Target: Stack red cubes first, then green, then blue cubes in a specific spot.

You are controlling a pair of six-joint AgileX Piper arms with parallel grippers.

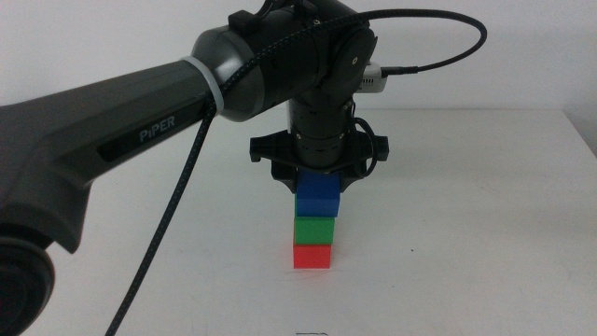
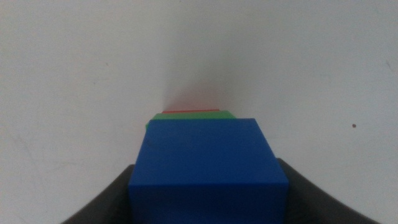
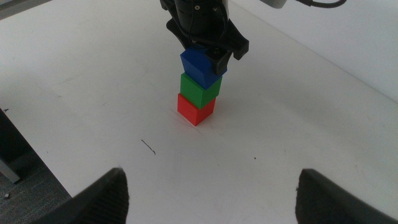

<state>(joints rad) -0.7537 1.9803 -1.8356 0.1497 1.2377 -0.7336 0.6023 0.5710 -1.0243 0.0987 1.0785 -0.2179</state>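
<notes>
Blue cube (image 1: 317,195) on top of the green cube (image 1: 314,229), green on top of the red cube (image 1: 312,255), all three in one little tower on the white surface (image 1: 485,233), near its middle and a bit toward the front edge. Sitting a touch crooked, shifted to one side of the green one below. Left claw (image 1: 317,177) straight above, clamped on the blue cube from both sides. Looks like the last step: blue being set on top. Next, probably: open the claw gently, then lift straight up so nothing tips. Hard to tell whether blue rests fully on green or hangs just above it. In the left wrist view, only thin strips of green and red peeking out behind the big blue face. Claw tips mostly hidden by the cube. Right claw (image 3: 211,193) waiting high near the front edge, spread wide apart, holding nothing.
</notes>
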